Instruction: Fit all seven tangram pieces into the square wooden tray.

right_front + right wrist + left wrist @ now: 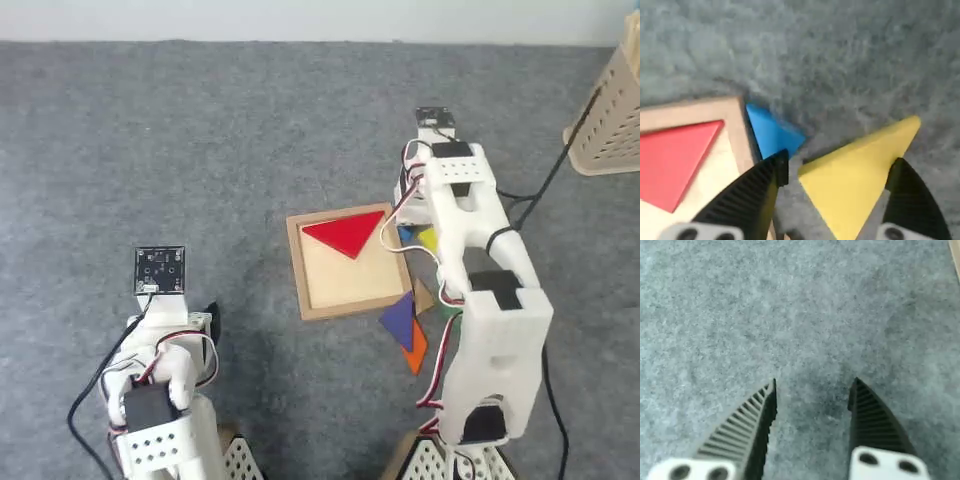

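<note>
**Ana:** Left wrist camera first. How is the tool?

**Ben:** The left tool point(815, 382) is open. Its two ribbed fingers point(747, 432) stand wide apart, with grey, carpet-like tabletop point(790, 300) between them and ahead of them.

**Ana:** And the right wrist camera?

**Ben:** The right tool point(840, 159) is spread as well, with the yellow triangle point(855, 187) lying between its fingers. One fingertip stands a sliver off the triangle's corner. The other is at the opposite edge, and I cannot tell whether it touches. Just beyond the first fingertip a blue piece point(772, 135) sits on the tabletop against the outer wall of the wooden tray point(742, 132). Past that wall from the tool, the red triangle point(675, 160) lies flat inside the tray.

**Ana:** What does the high camera show?

**Ben:** The right arm point(480, 290) stretches along one side of the tray, and its tool end is over the blue and yellow pieces at the tray's far corner. The red triangle fills the part of the tray nearest the right tool, and the rest of the floor shows bare wood. Back along the arm from that tool, outside the tray's near corner, lies a purple triangle point(399, 316). An orange triangle point(415, 347) touches it and a brownish piece point(424, 297) is just beside it. The left arm point(160, 400) holds its tool well apart from the tray. A slatted basket point(612, 110) stands off to the right of the right tool.
</note>
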